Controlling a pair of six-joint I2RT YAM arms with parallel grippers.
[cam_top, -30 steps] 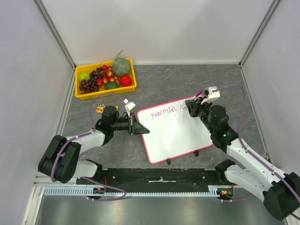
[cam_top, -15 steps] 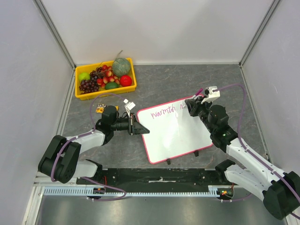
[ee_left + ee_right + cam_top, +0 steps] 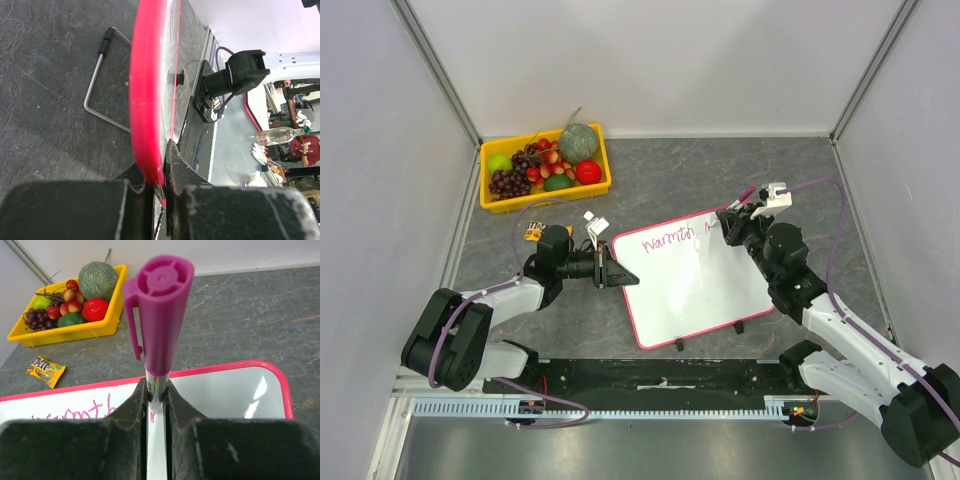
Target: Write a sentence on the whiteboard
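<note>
Grey stone-look table [image 3: 660, 170], pale walls [image 3: 650, 60], whiteboard [image 3: 695, 285] atop.

White-shelled arms [image 3: 850, 338] with black joints [image 3: 450, 340] and looping purple cables [image 3: 841, 215].

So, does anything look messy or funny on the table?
Nothing is spilled or broken. The whiteboard sits crooked on the table, not square to its edges, with the left gripper clamped on its pink rim. A small candy packet lies loose beside the yellow tray.
</note>
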